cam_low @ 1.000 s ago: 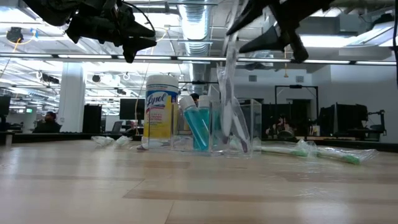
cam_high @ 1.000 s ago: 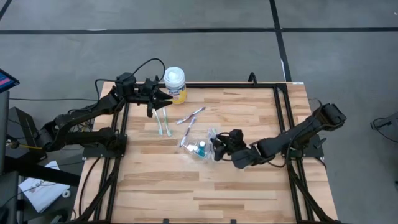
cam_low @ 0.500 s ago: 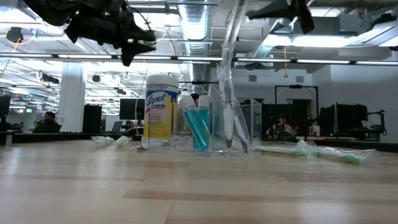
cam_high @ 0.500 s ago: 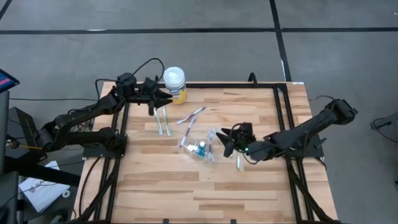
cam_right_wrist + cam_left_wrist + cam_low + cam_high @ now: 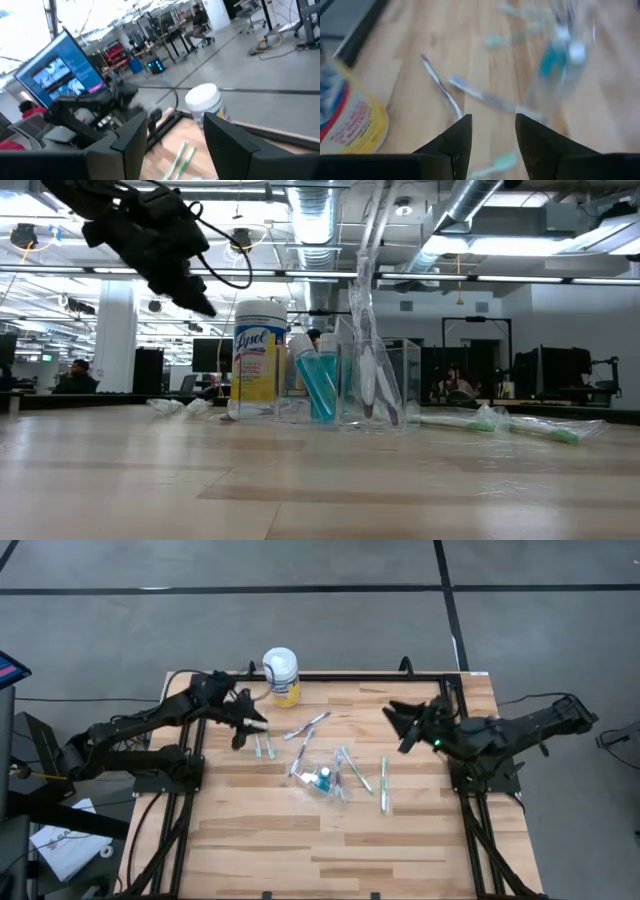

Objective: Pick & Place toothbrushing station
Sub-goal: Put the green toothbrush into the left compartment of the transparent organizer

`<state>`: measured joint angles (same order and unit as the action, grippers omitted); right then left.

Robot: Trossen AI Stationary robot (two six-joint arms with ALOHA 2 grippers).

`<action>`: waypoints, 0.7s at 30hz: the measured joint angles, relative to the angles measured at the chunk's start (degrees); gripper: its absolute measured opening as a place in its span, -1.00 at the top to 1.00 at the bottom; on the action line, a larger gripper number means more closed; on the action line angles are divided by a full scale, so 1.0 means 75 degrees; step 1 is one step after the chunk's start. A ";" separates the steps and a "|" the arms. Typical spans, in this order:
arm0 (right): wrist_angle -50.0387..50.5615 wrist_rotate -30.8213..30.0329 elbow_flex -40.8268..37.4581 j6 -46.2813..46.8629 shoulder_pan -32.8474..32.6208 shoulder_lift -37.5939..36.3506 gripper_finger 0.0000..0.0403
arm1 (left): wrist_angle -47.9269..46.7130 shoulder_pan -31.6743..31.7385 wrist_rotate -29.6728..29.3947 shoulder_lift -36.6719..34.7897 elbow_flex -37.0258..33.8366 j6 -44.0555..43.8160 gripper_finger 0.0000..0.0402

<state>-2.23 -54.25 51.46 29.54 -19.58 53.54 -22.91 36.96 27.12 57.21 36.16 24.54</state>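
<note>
A wooden table (image 5: 400, 830) carries a clear cup (image 5: 325, 780), scattered toothbrushes (image 5: 383, 785) and a wipes canister (image 5: 281, 674).

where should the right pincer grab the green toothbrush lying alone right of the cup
Probably mid-handle, coming straight down. The green toothbrush lies flat on the table, apart from the clear cup, so its thin handle has bare wood either side. Set the open right pincer across the handle, not along it.

Dark jointed arms, black cables
</note>
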 joint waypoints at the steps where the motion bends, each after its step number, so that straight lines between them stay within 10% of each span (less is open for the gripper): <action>1: 0.0003 0.0072 0.0000 -0.0070 0.0081 -0.0129 0.09 | -0.0245 -0.0176 -0.0283 0.0000 0.0003 0.0489 0.28; 21: 0.0118 0.2070 0.0000 -0.0419 0.1333 -0.0563 0.12 | -0.1381 -0.2484 -0.3774 0.1576 0.0006 0.3384 0.28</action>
<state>-1.35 -38.72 51.46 26.40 -9.58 49.32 -33.27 18.33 -1.18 69.03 36.21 49.92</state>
